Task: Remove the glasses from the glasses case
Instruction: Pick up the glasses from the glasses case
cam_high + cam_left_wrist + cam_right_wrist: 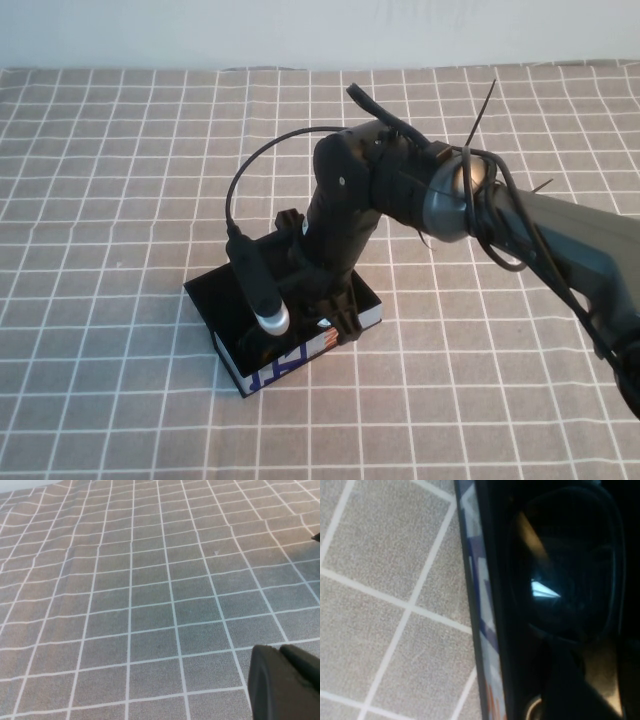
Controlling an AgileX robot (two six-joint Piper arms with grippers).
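Observation:
The glasses case [285, 365] lies open on the checked cloth, black inside, with a white side bearing blue lettering and an orange mark. My right gripper [300, 300] reaches down into it and covers most of the inside. In the right wrist view the glasses' dark reflective lens [565, 565] lies in the case beside its lettered wall [480, 605]. The right gripper [597, 665] is open, its fingers down by the frame with a gap between them. My left gripper [282, 652] is shut and empty over bare cloth, away from the case.
A grey checked cloth [120, 180] covers the whole table. The right arm's black cable [245, 175] loops above the case, ending at the silver-tipped wrist camera. A pale wall [300, 30] runs along the far edge.

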